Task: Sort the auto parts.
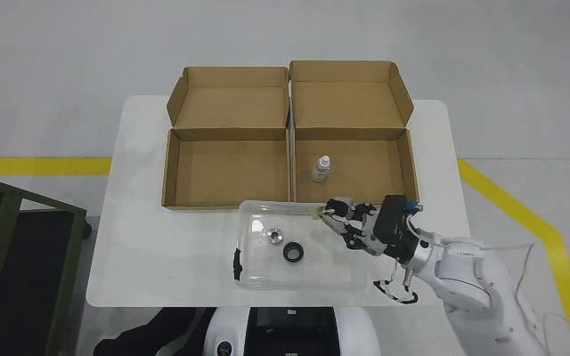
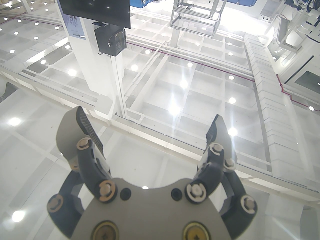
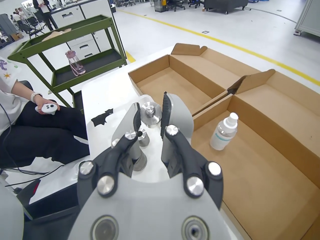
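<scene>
Left gripper (image 2: 150, 136) gapes wide, idle, aimed at the ceiling. In the clear tray (image 1: 329, 267) on the counter (image 1: 142, 240), 1 metal disc (image 1: 273, 236) lies flat, stub up, axis vertical, awaiting pickup. Right gripper (image 1: 329, 214) hangs over the tray's far right corner, narrowly parted, holding a round metal part, probably carrying it to a box.

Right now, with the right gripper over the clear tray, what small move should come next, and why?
Probably ease the right gripper away from the clear plastic tray until it is over a cardboard box. Its jaws are closed on a round silver metal part, and in the right wrist view that part sits between the fingertips, so a short carry seems needed before any release.
</scene>
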Controlling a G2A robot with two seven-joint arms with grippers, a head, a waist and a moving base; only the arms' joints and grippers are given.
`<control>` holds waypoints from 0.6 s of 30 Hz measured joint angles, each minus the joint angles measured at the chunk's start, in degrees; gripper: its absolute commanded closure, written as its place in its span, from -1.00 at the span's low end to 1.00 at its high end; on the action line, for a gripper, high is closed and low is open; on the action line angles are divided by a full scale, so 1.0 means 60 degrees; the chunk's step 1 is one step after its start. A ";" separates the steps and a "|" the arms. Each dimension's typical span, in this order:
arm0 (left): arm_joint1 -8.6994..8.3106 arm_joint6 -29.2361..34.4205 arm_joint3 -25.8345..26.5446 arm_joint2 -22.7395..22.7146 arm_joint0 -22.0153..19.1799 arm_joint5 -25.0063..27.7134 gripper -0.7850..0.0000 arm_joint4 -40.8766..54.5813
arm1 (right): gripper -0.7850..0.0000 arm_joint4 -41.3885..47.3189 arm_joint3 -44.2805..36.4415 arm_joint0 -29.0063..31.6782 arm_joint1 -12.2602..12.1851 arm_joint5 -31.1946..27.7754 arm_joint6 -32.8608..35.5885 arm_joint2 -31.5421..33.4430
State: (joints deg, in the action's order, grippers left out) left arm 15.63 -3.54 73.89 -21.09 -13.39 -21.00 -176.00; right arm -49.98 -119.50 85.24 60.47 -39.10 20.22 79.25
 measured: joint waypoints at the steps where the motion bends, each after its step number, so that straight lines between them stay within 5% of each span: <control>1: 0.0000 0.0000 0.0000 0.0000 0.0000 0.0000 -1.00 0.0000 | 1.00 -0.0034 0.0071 0.0000 0.0002 0.0026 0.0007 -0.0054; 10: 0.0000 0.0000 0.0000 0.0000 0.0000 0.0000 -1.00 0.0000 | 1.00 -0.0577 0.0749 -0.0154 0.0006 0.0373 0.0094 -0.0305; 18: 0.0000 0.0000 0.0000 0.0000 0.0000 0.0000 -1.00 0.0000 | 1.00 -0.1100 0.2052 -0.1537 0.0110 0.0954 -0.0051 -0.0708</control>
State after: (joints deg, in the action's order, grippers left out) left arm 15.63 -3.54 73.89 -21.09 -13.39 -21.00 -176.00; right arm -56.58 -107.18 76.02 61.13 -33.37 19.92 75.00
